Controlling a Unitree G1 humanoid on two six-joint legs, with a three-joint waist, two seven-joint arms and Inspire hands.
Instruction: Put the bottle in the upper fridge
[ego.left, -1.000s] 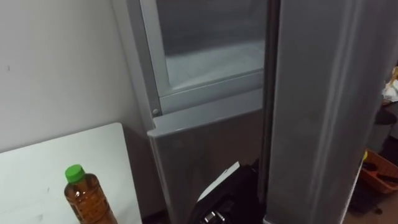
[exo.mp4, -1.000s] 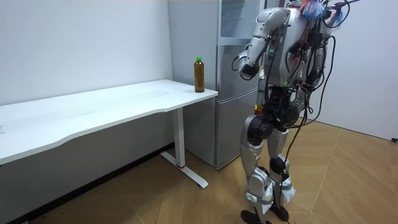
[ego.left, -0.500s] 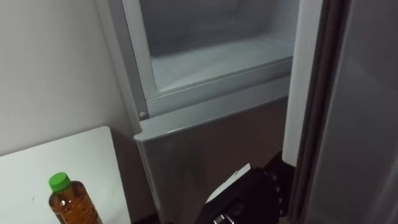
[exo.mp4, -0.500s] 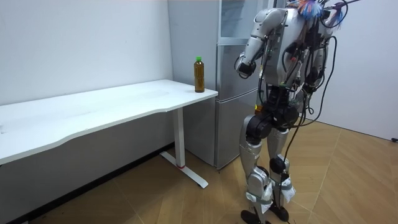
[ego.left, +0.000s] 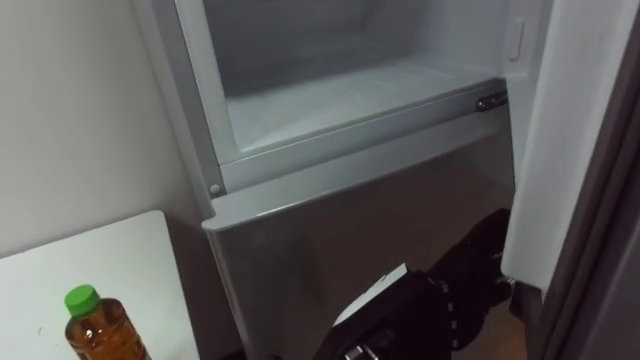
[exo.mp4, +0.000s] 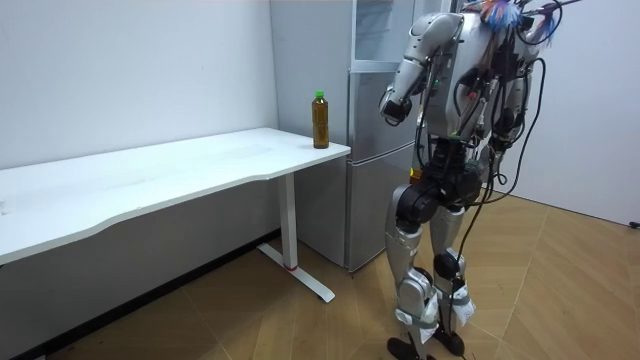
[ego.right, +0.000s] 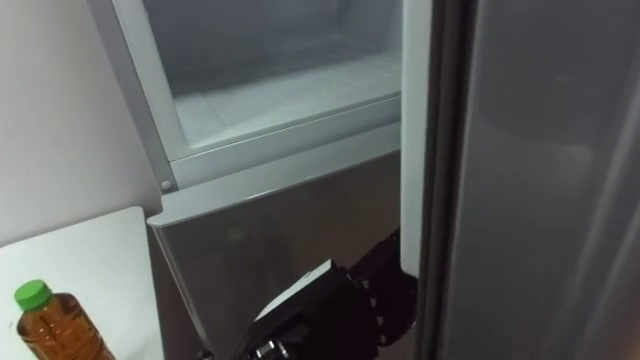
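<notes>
A bottle (ego.left: 92, 328) of amber drink with a green cap stands on the corner of the white table (ego.left: 130, 270), left of the fridge; it shows upright in the room view too, as the bottle (exo.mp4: 320, 120). The upper fridge (ego.left: 340, 90) is open, with a bare white shelf inside. Its door (ego.left: 570, 150) stands swung out to my right. My left hand (ego.left: 470, 270) is dark, low in front of the lower door, reaching to the open door's bottom edge. In the room view my left hand (exo.mp4: 392, 102) is raised at chest height.
The grey lower fridge door (ego.left: 350, 230) is closed. A white wall (ego.left: 70, 120) rises behind the table. I stand close before the fridge (exo.mp4: 375, 150) on a wooden floor, with the long table (exo.mp4: 150, 180) on the room view's left.
The upper door has swung further out to the right, baring more of the shelf. My left hand has gone right with the door's edge. My view has shifted right.
</notes>
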